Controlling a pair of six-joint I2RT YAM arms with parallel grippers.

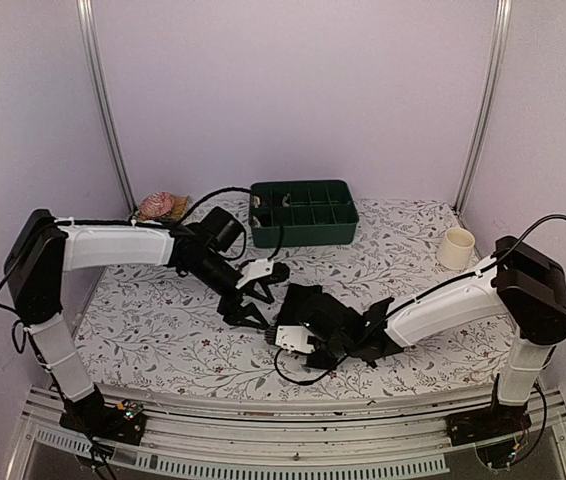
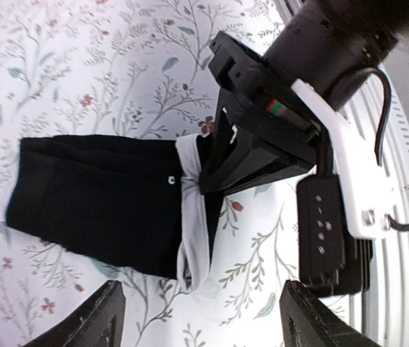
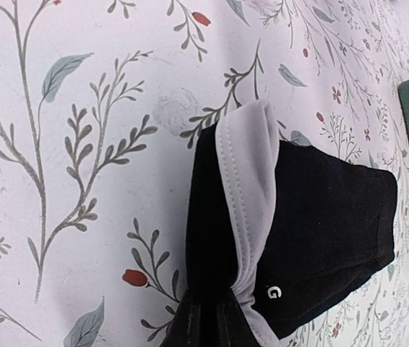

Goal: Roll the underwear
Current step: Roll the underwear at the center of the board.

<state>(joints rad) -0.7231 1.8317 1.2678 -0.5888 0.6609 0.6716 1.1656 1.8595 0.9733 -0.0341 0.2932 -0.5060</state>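
near the green tray (image 1: 303, 212), the right gripper (image 2: 203, 179) pinches the underwear (image 2: 96, 195) by its waistband (image 3: 251, 195) while the left gripper (image 2: 201, 296) hovers open.

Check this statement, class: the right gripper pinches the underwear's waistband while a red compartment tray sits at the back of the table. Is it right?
One detail is wrong: the compartment tray is green, not red, as the top external view shows. The right gripper does pinch the waistband of the underwear, and the tray does sit at the back of the table.
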